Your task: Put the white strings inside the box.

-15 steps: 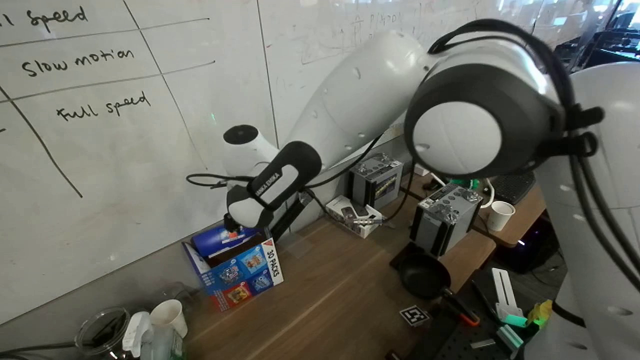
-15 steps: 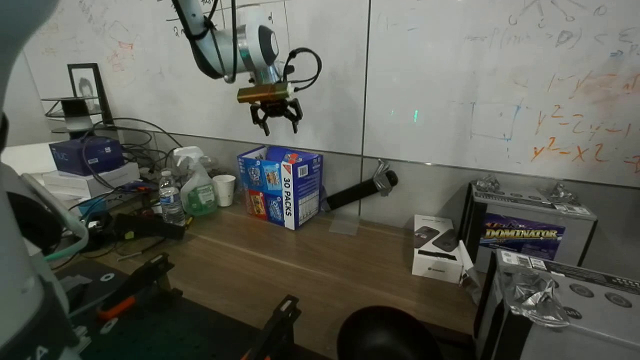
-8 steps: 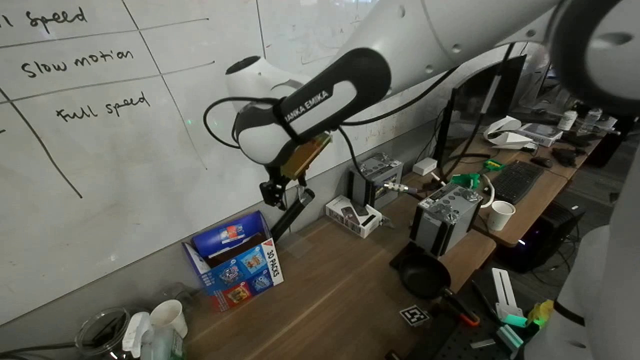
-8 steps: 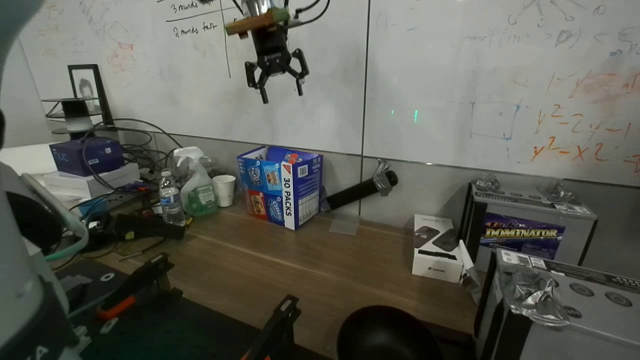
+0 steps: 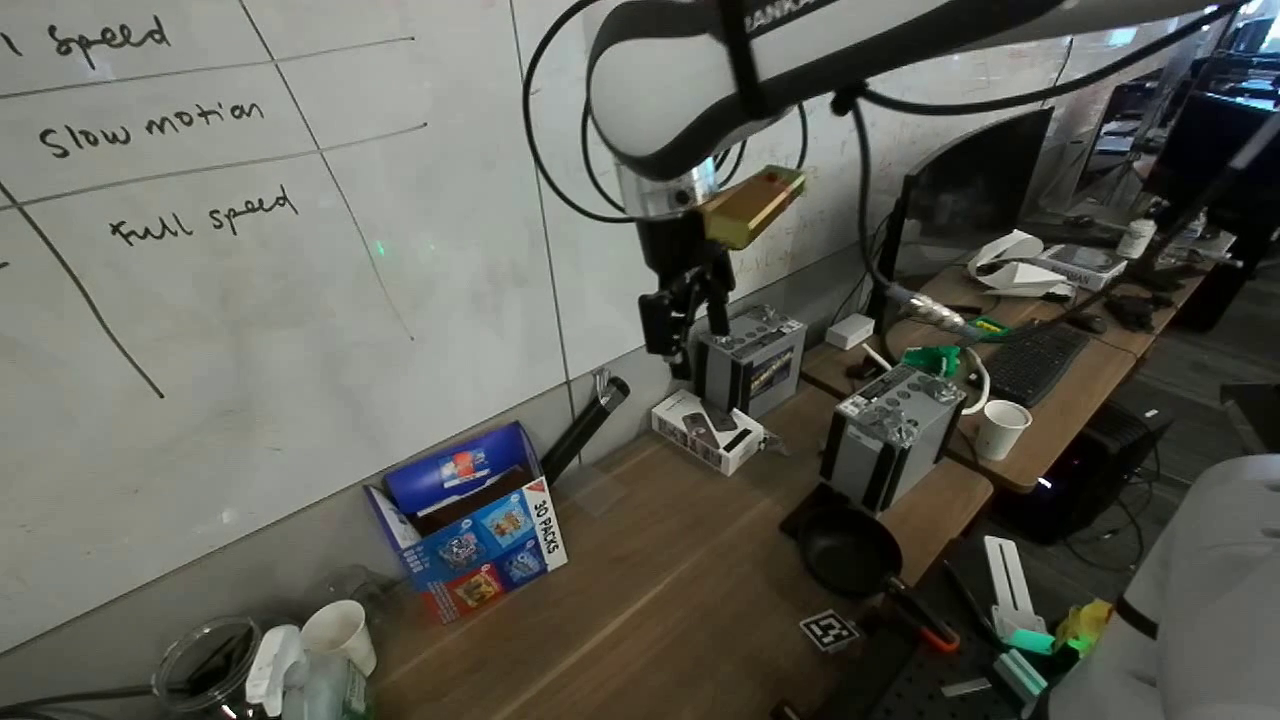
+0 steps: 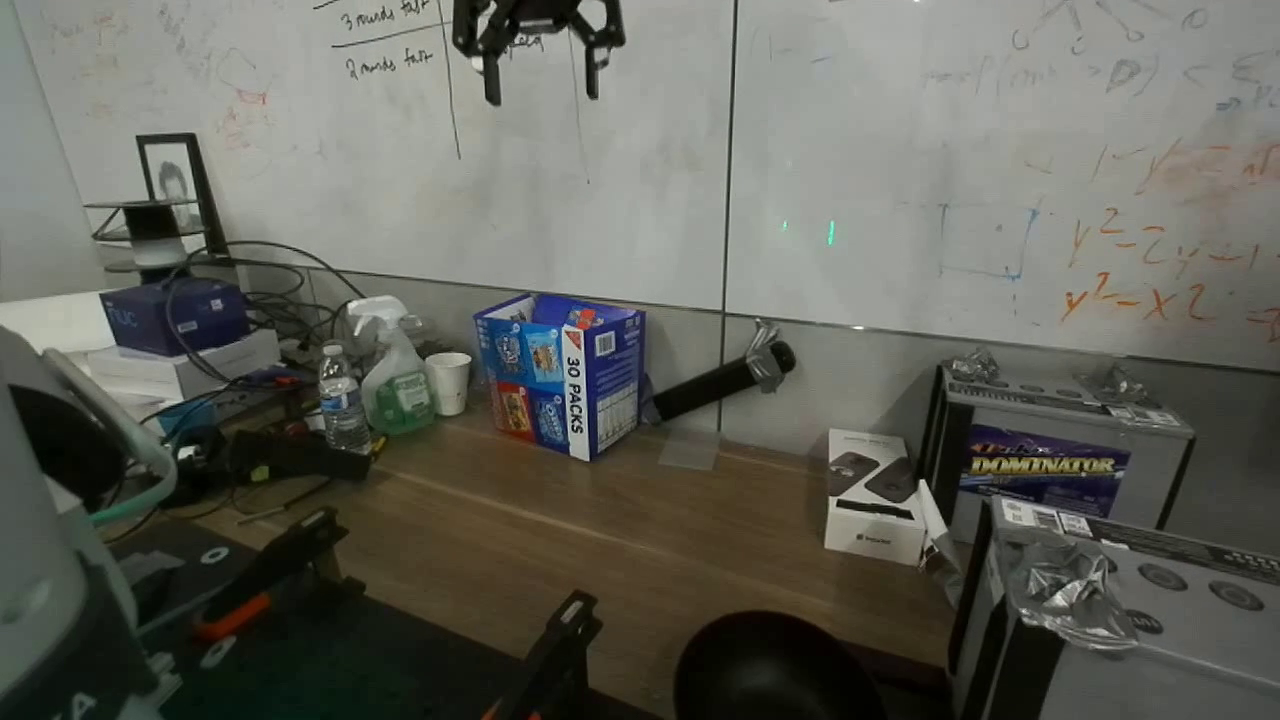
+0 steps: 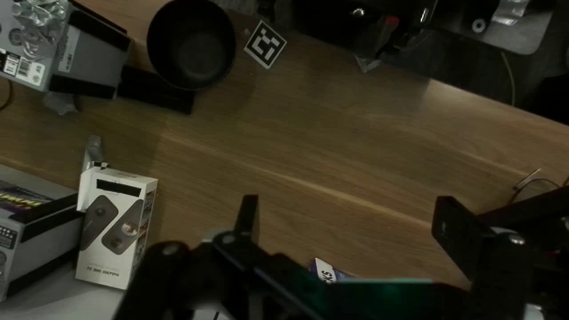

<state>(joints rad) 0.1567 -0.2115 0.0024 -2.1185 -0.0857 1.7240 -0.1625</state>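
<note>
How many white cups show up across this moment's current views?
2. One white cup stands between the spray bottle and the blue box, in both exterior views; another white cup stands by the keyboard, in an exterior view. More may be hidden behind other things.

Wood table (image 6: 600, 530), black pan (image 7: 191, 44) near gray battery (image 5: 890, 440); white box (image 7: 116, 229) just beside second battery (image 5: 758, 362). Spray bottle (image 6: 398, 385) between water bottle (image 6: 343, 402) and paper cup (image 6: 450, 382). Printed square (image 7: 265, 44) near pan. Scribbled whiteboard (image 6: 640, 200) behind.
</note>
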